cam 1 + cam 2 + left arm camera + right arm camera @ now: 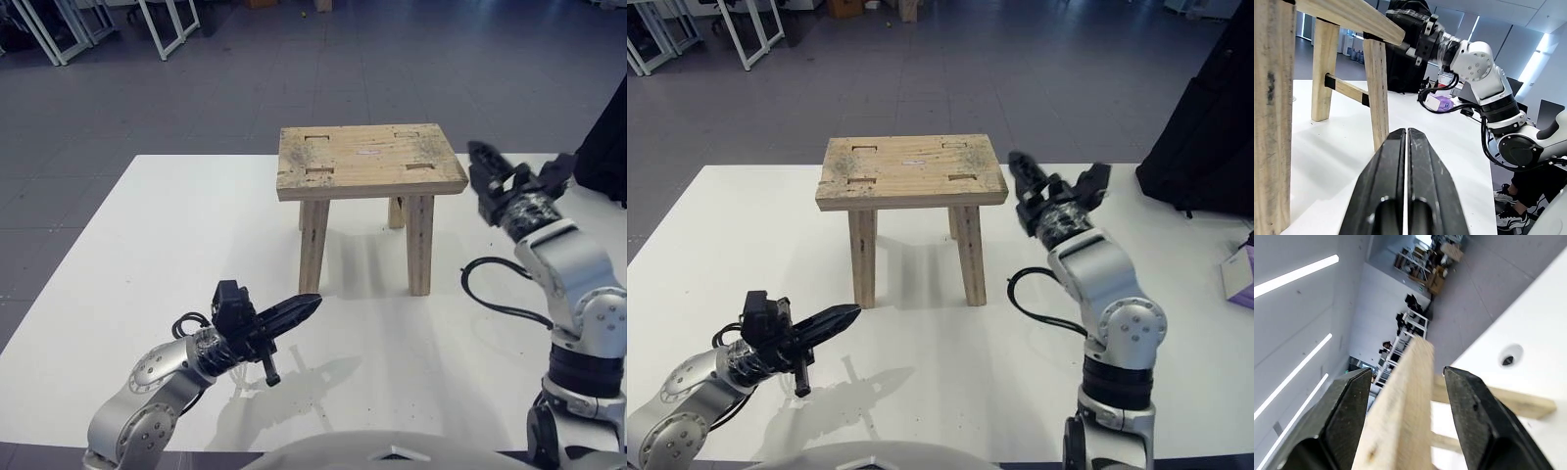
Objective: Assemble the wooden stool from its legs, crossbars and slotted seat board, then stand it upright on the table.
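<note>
The wooden stool (370,162) stands built on the desk (147,245). The right jaws sit partly open beside its seat board (1400,401), perhaps to steady it. The left jaws are closed and empty.

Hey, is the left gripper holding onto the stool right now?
No, the left gripper is shut on nothing, over the table in front of the stool and apart from it.

Arm shells (1114,294): silver-grey, rounded joint housings
Wrists (1058,223): black ribbed collars
Cables (463,278): black, looped at each forearm
Jaws: black, tapered, two apiece
</note>
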You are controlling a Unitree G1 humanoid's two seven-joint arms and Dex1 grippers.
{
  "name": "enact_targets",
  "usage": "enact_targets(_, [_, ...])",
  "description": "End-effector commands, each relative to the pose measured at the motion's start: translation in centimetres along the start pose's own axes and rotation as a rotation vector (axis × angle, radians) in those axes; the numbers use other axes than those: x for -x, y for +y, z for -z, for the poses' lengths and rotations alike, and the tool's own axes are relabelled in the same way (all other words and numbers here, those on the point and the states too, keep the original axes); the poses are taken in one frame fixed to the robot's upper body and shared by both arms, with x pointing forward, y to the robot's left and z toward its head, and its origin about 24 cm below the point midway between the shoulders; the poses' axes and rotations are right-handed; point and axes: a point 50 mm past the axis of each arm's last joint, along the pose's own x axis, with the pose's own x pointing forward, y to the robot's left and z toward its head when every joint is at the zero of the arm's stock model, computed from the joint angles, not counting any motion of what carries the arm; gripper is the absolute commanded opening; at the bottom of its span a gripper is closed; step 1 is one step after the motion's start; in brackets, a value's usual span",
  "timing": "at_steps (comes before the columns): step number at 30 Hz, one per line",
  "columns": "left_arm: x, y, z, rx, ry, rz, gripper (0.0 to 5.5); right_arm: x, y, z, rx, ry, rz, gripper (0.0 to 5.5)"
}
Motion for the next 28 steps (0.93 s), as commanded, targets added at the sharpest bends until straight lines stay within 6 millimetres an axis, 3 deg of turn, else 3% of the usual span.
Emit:
enact_targets(1, [0.5,1.2,-1.6,-0.102,-0.045,-0.121,0.10,-0.4,1.1,-2.4,0.177,-0.078,-0.067,2.66])
enact_targets(4, [0.9,2.6,-2.5,-0.215,-0.129,-0.420,0.10,0.1,-1.3,-2.4,0.703,-0.065,-0.020,2.66])
enact_targets(7, [2.0,4.4,-2.4,-0.335,-0.147,-0.668,0.10,1.0,-5.4,-2.8,0.932,-0.096,0.107,2.66])
enact_targets(9, [2.4,7.3,-2.1,-0.435,-0.089,-0.899,0.10,1.0,-7.8,-2.2,1.107,-0.096,0.191,2.66])
enact_targets(12, [1.2,9.7,-2.3,-0.593,-0.029,-1.039,0.10,0.7,-9.5,-1.2,1.207,-0.104,0.220,2.66])
enact_targets(16, [0.1,11.6,-2.1,-0.582,-0.083,-1.059,0.67,0.1,-9.4,0.5,1.220,-0.120,0.165,2.71])
enact_targets(25, [-0.1,12.8,-1.1,-0.492,-0.162,-1.042,2.17,-0.5,-9.7,2.4,1.238,-0.093,0.118,2.71])
enact_targets(28, [-0.6,12.7,-1.2,-0.525,-0.161,-1.033,2.17,-0.4,-10.0,2.6,1.221,-0.091,0.140,2.71])
